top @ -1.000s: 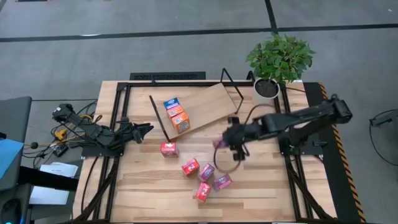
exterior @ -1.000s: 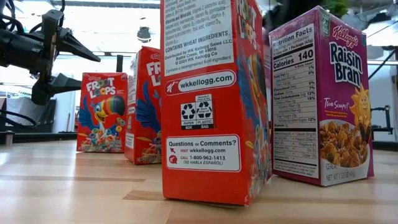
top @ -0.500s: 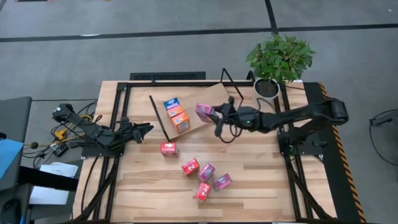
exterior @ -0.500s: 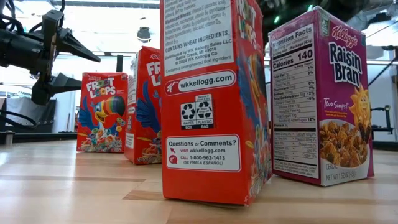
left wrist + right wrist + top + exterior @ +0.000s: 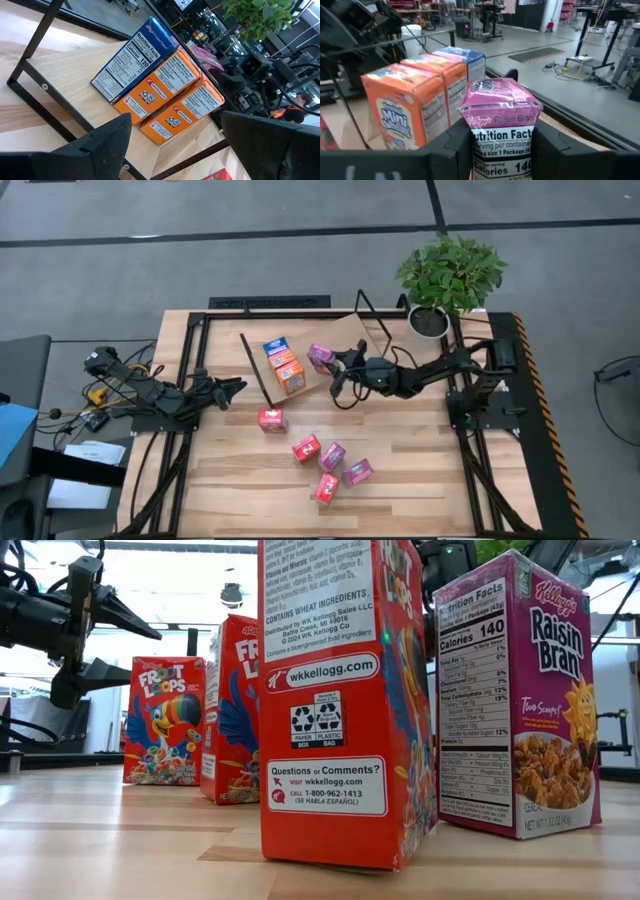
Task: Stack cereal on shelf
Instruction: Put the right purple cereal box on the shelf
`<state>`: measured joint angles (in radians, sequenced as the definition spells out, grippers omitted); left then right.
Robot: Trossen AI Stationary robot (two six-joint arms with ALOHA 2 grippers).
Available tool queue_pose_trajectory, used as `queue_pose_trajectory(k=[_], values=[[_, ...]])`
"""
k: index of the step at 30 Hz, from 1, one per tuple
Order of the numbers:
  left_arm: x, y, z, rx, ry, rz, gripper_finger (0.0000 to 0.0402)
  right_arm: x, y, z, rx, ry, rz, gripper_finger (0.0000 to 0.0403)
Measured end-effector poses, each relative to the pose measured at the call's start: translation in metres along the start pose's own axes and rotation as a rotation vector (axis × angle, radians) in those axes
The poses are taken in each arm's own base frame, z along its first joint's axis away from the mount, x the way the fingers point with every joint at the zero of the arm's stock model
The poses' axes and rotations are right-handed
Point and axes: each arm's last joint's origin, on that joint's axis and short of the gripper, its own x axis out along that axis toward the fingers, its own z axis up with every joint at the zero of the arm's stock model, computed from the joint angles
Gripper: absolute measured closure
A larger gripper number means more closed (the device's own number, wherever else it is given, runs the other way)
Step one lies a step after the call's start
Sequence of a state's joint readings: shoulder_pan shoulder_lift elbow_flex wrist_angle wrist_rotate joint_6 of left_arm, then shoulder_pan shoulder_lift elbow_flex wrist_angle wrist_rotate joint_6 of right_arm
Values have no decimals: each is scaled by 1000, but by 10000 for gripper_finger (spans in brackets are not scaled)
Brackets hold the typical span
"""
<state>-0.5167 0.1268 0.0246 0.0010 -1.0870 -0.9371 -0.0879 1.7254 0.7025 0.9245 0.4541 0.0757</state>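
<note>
table point(image 5: 420, 470): slatted wood top, fills the centre of the high view.
shelf point(image 5: 335, 345): tilted plywood board, upper centre of the high view, black rod frames at both ends.
plant point(image 5: 448, 275): potted, upper right of the high view, at the table's far corner.
right gripper point(image 5: 333, 360): centre of the high view, reached over the shelf board, clenched on a pink Raisin Bran box point(image 5: 320, 357). Right wrist view: the box point(image 5: 501, 127) sits between the two fingers point(image 5: 452, 147), pressed on both sides, Nutrition Facts side facing the camera.
box vs shelved row: held box is just right of the shelved boxes in the high view; cannot tell if it touches the board.
shelved boxes: blue box point(image 5: 275, 346) and two orange boxes point(image 5: 289, 372) in a row, left part of the board.
left gripper point(image 5: 232, 388): left of centre in the high view, beside the shelf's left rod frame, jaws spread wide, holding nothing.
loose boxes: red box point(image 5: 271, 419) below the shelf; a cluster point(image 5: 331, 465) of red and pink ones, lower centre of the high view, well apart from both grippers.
</note>
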Motion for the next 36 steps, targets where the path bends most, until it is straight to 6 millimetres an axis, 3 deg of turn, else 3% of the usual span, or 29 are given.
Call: queue_pose_trajectory(k=[8,21,26,36], values=[[0,1,0,2,-19,16,101,3,-6,1,1,0,-14,215],[0,1,0,1,-21,17,101,8,-21,-7,-20,101,11,147],[0,1,1,1,-21,17,101,2,-16,1,-133,100,37,137],[0,1,0,4,-21,18,101,-11,-20,34,-182,218,85,113]])
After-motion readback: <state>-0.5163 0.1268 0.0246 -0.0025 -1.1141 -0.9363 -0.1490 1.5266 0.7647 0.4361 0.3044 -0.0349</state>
